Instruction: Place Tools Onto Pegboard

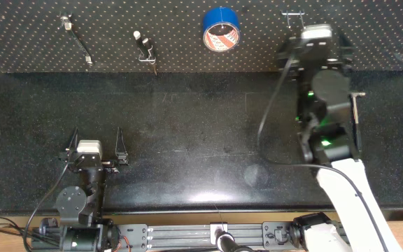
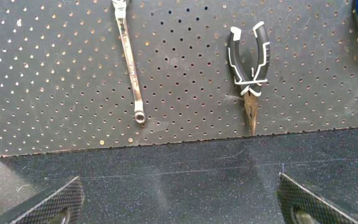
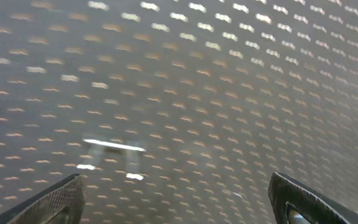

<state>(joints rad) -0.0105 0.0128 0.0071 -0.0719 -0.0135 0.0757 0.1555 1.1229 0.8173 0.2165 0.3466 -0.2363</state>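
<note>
Hanging pliers [image 2: 252, 93], nose straight down.

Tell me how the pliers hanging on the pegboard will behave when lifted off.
The pliers look like rigid metal, probably heavy for their size. Their black-and-white handle sleeves likely grip well, the bare nose less so. The handles hang spread, so squeezing across them may close the joint and shift the hold.

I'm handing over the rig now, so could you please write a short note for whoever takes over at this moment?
Left gripper: open, empty, well above the table, facing the pegboard.
Right gripper: open, empty, close to the pegboard near a bare hook.
Done: wrench, pliers and tape roll hang on the pegboard.
To do: a thin rod beside the right arm may be a tool still to hang.
</note>
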